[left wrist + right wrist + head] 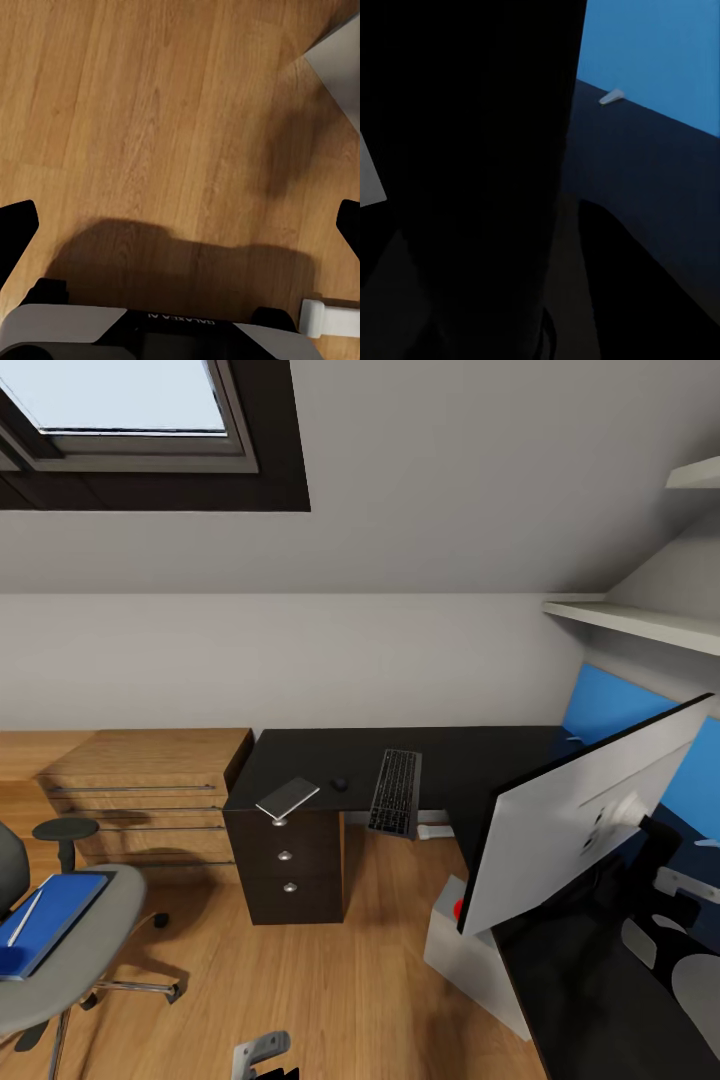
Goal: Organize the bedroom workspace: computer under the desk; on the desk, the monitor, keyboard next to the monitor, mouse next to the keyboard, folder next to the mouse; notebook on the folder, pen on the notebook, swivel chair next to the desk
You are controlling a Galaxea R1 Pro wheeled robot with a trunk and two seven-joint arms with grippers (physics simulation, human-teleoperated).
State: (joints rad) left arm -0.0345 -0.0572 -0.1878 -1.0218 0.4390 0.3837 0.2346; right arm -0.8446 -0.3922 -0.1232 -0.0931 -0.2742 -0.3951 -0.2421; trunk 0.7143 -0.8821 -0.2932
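One desk: a long L-shaped desk with glossy black top (480, 760) runs from frame centre to the lower right of the head view, with a black unit of three drawers with silver knobs (288, 857) under its left end.
One monitor: a wide flat screen with silver-white back (570, 815), tilted, at right of the frame above the desk.
One keyboard: a slim dark-keyed keyboard in a silver-grey frame (396, 791), centre frame on the desk, its near end past the desk edge.
One mouse: a tiny black rounded mouse (340, 784), just left of the keyboard.
One notebook: a small thin silver-grey notebook (287, 797) on the desk's left end, over the drawers.
One swivel chair: grey padded seat, black armrests (70, 930), lower left.
One folder: flat bright blue (45, 925), lying on the seat.
One pen: a thin white-silver stick (25, 917) atop the folder.
One computer: light grey boxy case (470, 960) on the wood floor (150, 112), beneath the monitor.
Left gripper: black fingertips (16, 225) at opposite frame edges, spread wide over bare floor.
Right gripper: dark, too close; jaw state cannot be told.
Writing: faint lettering on the left wrist housing, upside down, with the word GALAXEA.
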